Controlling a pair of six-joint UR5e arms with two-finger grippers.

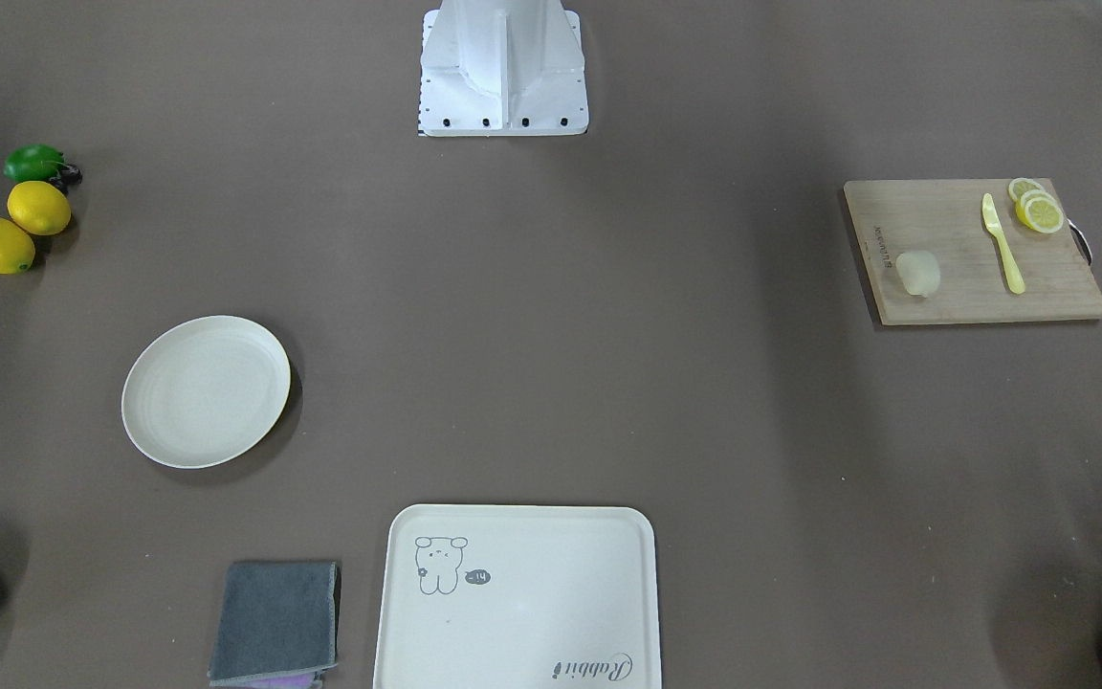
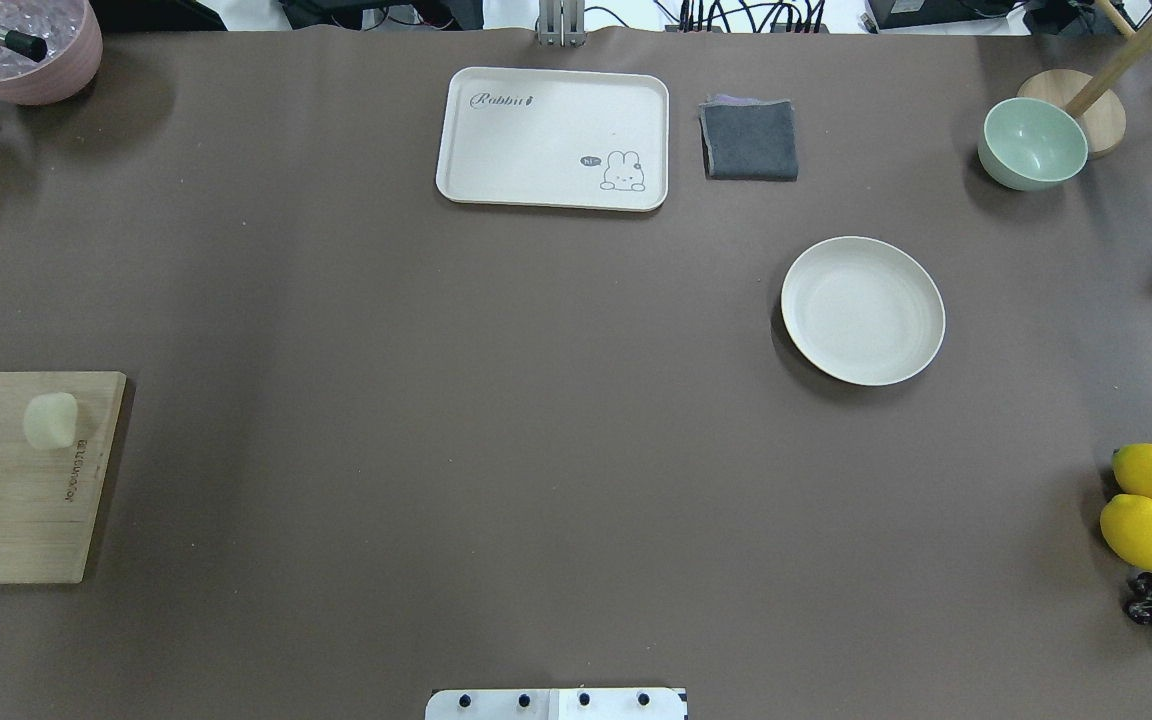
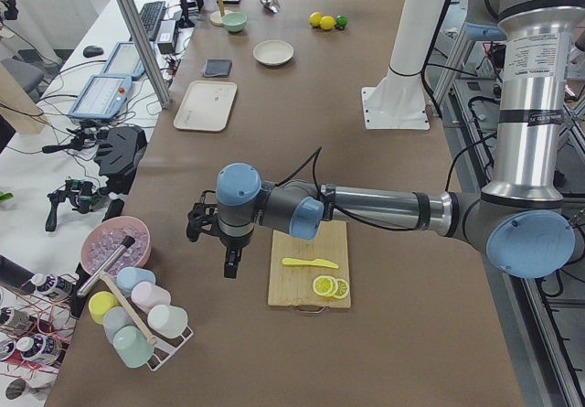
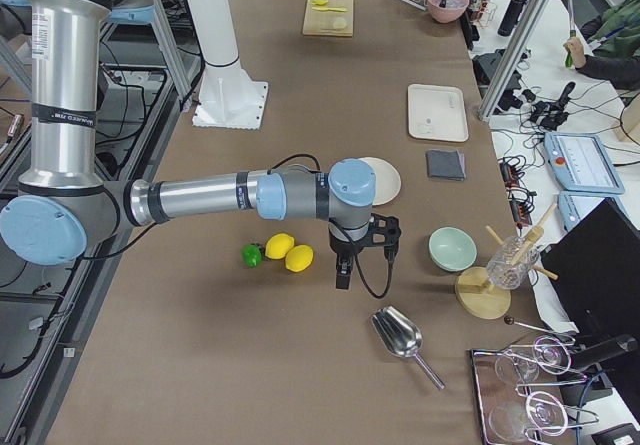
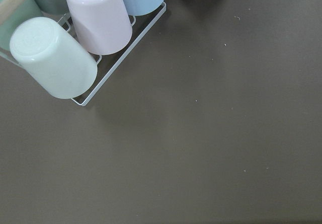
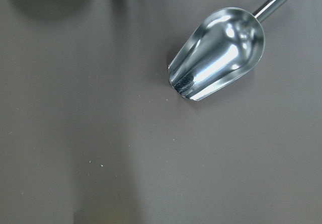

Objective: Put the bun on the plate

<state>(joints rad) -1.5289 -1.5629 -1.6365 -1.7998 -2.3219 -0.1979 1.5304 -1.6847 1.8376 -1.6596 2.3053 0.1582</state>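
Bun (image 1: 918, 273) on cutting board (image 1: 977, 287) at left of counter (image 1: 551, 335); plate (image 1: 206, 391) well apart, right. Left fingers (image 3: 231, 262), right fingers (image 4: 343, 273): wide open.

Metal scoop (image 6: 219, 53) on brown table (image 6: 100, 133)

The left arm (image 3: 384, 208) and right arm (image 4: 200, 197) are built from silver metal tubes, grey joint housings and light-blue round caps (image 3: 239, 186). A black cable (image 3: 306, 165) loops at each wrist. The upright tube carries a white printed label (image 3: 530, 55). The white pedestal (image 1: 503, 57) has a flanged base plate with four black screws (image 1: 486, 122) along its edge.
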